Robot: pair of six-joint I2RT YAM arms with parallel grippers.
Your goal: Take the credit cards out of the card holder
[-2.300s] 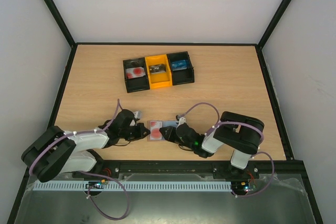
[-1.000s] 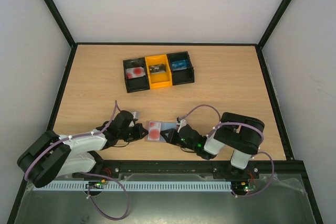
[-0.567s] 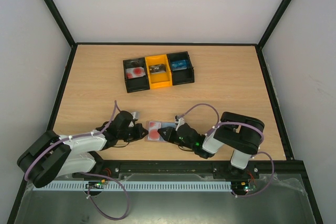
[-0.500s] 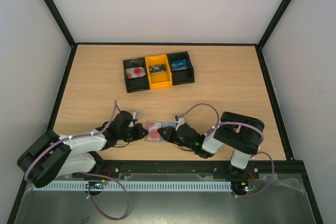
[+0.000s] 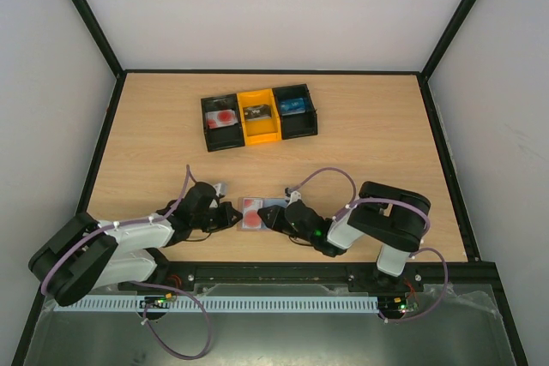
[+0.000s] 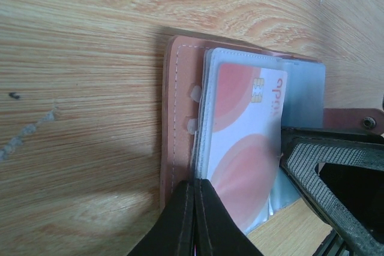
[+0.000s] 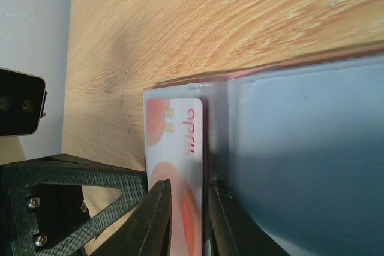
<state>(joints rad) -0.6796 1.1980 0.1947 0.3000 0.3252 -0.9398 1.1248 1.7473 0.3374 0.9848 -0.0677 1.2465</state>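
The card holder (image 5: 273,205) lies open on the table near the front edge; the left wrist view shows its pinkish-brown edge (image 6: 180,100), the right wrist view its blue-grey panel (image 7: 300,148). A pale card with red round marks (image 6: 246,130) sits in its left sleeve and also shows from above (image 5: 252,210) and in the right wrist view (image 7: 174,142). A thin dark red strip runs along that card's edge. My left gripper (image 6: 195,199) is shut on the holder's near left edge (image 5: 233,215). My right gripper (image 7: 189,220) is narrowly open, its fingers either side of the pale card's end (image 5: 273,217).
A three-compartment black-and-yellow tray (image 5: 258,115) stands farther back at the centre, with a red-marked card in its left compartment (image 5: 223,117) and items in the other two. Black frame rails border the table. The two grippers face each other closely across the holder.
My right gripper has barely moved and is still at the holder's card. My left gripper stays clamped on the holder's left edge.
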